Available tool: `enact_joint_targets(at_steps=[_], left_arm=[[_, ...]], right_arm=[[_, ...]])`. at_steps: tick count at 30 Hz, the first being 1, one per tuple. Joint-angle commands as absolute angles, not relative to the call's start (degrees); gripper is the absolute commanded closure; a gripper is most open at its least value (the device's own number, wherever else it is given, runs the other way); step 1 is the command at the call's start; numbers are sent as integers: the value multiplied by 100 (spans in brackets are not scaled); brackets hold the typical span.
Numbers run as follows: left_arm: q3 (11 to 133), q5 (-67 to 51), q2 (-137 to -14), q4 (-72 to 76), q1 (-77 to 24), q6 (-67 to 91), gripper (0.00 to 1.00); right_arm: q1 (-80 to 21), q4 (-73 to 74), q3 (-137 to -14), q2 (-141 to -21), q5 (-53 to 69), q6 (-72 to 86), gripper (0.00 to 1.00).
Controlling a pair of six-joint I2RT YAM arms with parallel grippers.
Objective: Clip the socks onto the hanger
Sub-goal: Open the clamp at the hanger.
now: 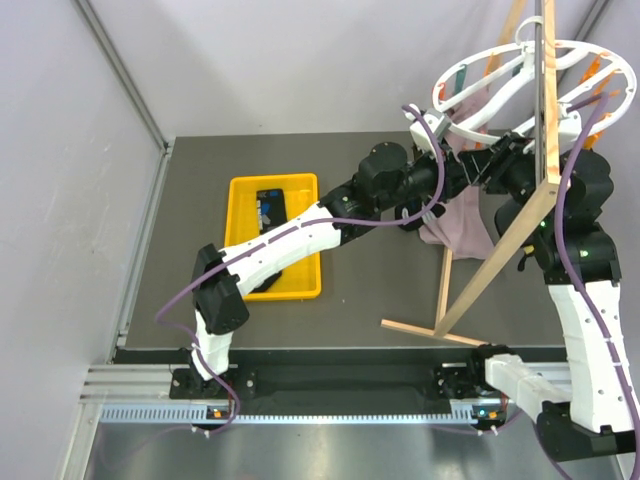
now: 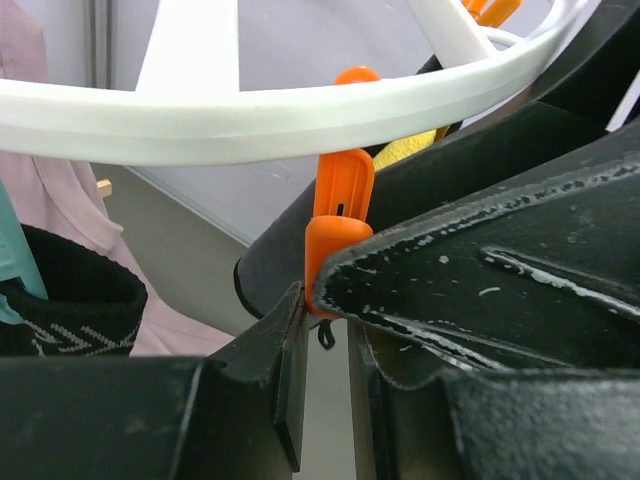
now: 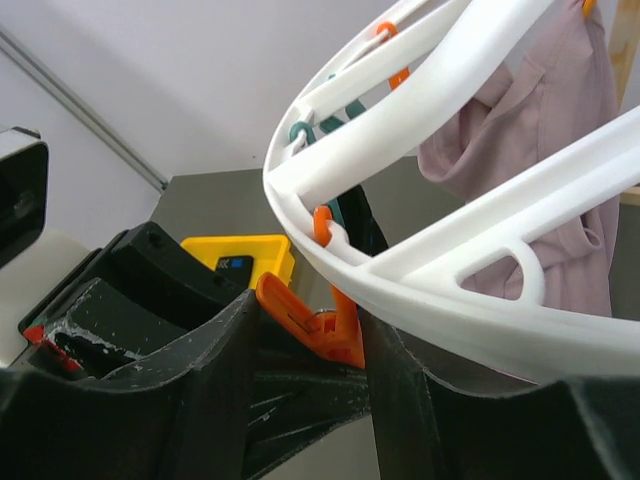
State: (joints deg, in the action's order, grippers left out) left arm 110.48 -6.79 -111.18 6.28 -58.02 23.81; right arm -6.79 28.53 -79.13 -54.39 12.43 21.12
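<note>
The hanger's white ring [image 1: 441, 95] hangs on the wooden frame at the back right; it also shows in the left wrist view [image 2: 250, 110] and the right wrist view [image 3: 420, 290]. My right gripper [image 3: 310, 325] is partly open around an orange clip [image 3: 340, 335] under the rim, one finger on each lever. My left gripper [image 2: 325, 320] is closed on the same clip [image 2: 338, 230], jaws a narrow gap apart with a small black loop hanging below it. One sock [image 2: 75, 300] hangs by a teal clip [image 2: 12, 250]. Another sock [image 1: 268, 208] lies in the yellow tray.
The yellow tray [image 1: 300, 285] sits left of centre on the table. A pink-mauve garment [image 1: 460, 225] hangs from the ring. The light wooden frame [image 1: 500, 260] slants down to the table's front right. Both arms crowd under the ring.
</note>
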Motion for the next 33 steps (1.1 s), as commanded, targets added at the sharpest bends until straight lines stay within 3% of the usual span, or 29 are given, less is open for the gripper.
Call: enact_joint_targets(at_steps=[1,7,11,13,16,17,20,21,22,26,33], left_arm=[[11355,-721,-11118,782,-5889,2276,100],[11382,-694,-11136,774,-5906,2268,100],[11391,-677,-11136,747,-5915,2259,100],[11391,-659,-11136,738,-5915,2259,100],[11399,-633,-11127,695,-5915,2259,100],[11399,-642,-11127,668,-5915,2259,92],[11242,-572,-10969,659,-5906,2267,58],[11163,-528,-10908,677,-5906,2233,40],[10971,-484,-10742,694,-5898,2198,35],[10294,-290,-10153,668,-5801,2127,30],[8685,-263,-8764,353,-5020,2408,32]], right_arm=[[-870,2374,-7875,-5388,1143,1978,55],[-932,2347,-7893,-5458,1037,1969,52],[-932,2338,-7822,-5458,984,2030,58],[-940,2303,-7752,-5458,967,2057,64],[-932,2311,-7708,-5475,958,2074,93],[-940,2329,-7708,-5476,941,2057,100],[-932,2311,-7682,-5432,862,2039,100],[-932,2320,-7682,-5414,835,2039,100],[-932,2329,-7673,-5405,818,2030,100],[-932,2364,-7629,-5379,712,2030,100],[-932,2311,-7436,-5361,563,2092,100]])
